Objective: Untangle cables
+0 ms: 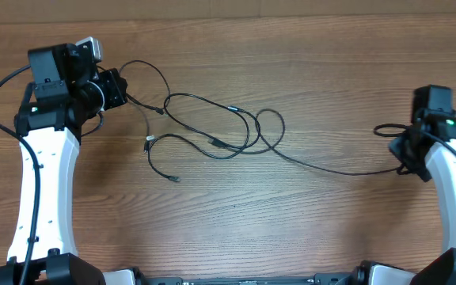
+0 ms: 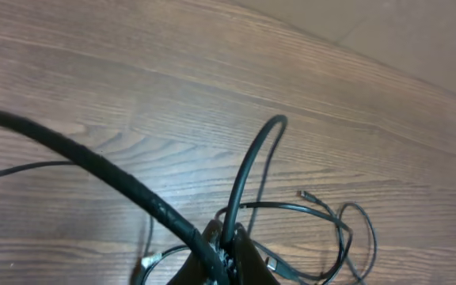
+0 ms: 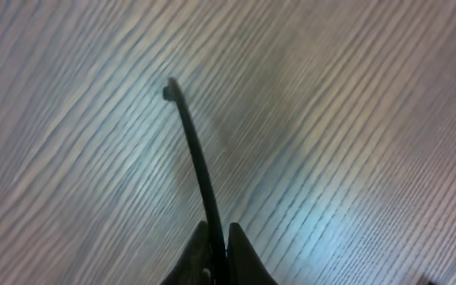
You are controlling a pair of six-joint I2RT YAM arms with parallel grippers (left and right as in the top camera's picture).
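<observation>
From overhead we cannot see either pair of fingertips. The left gripper (image 1: 115, 89) sits under its own wrist housing (image 1: 54, 67), and the right gripper (image 1: 404, 154) is tucked beneath its arm. The bottom edge cuts off both arm bases (image 1: 54, 271). The plug ends (image 1: 148, 141) of the cables (image 1: 212, 131) are too small for us to tell their type, and where strands cross we cannot say which lies on top.

In the left wrist view the bottom edge crops the fingers (image 2: 245, 252), and a soft-focus black cord (image 2: 93, 162) runs off the left edge. In the right wrist view the fingers are cropped too, and the table (image 3: 355, 119) grain is smeared.
</observation>
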